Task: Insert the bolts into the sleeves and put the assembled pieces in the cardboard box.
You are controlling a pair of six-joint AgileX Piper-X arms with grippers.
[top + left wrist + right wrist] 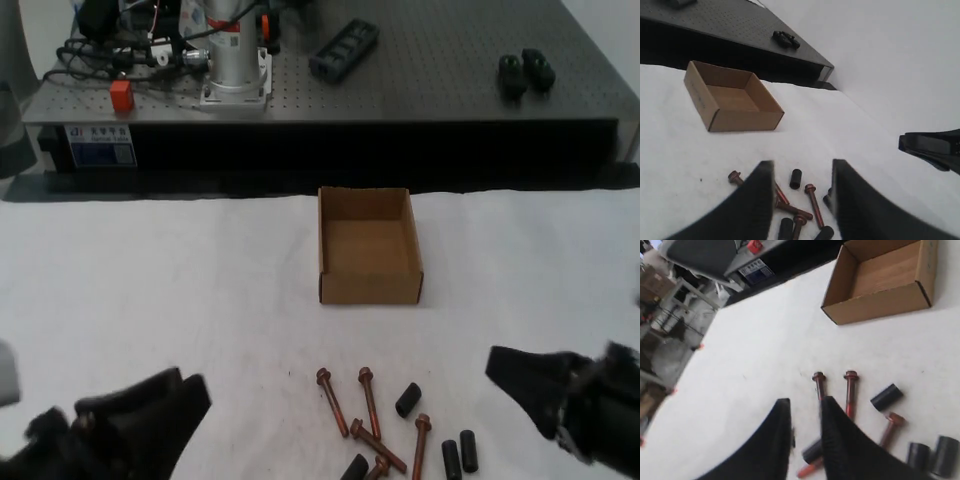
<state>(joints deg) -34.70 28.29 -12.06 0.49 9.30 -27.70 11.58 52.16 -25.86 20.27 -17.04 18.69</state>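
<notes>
Bolts [369, 400] lie loose in a small cluster close to the near edge of the white surface [150, 300], about midway along it. Some lie apart and some cross or touch one another. Short black sleeves [408, 399] are scattered among them and just to their right.

None of the bolts appears to sit inside a sleeve, so as far as can be judged no piece is assembled. The cardboard box [370, 288] stands open-topped nearer the middle of the surface, well apart from the cluster. Its visible floor is bare. The whole task looks still to be done: every insertion, then every transfer.

Left gripper [802, 165] hangs over the near edge to the left of the cluster, its fingers spread wide and holding nothing. Right gripper [805, 401] sits at the near right, fingers only a narrow gap apart, also holding nothing.

Bare cloth runs between the cluster and the box and out to both sides, leaving free room to carry. The tangled bolts and the near edge beside them are the tight spots. A dark bench [450, 70] rises beyond the far edge.
</notes>
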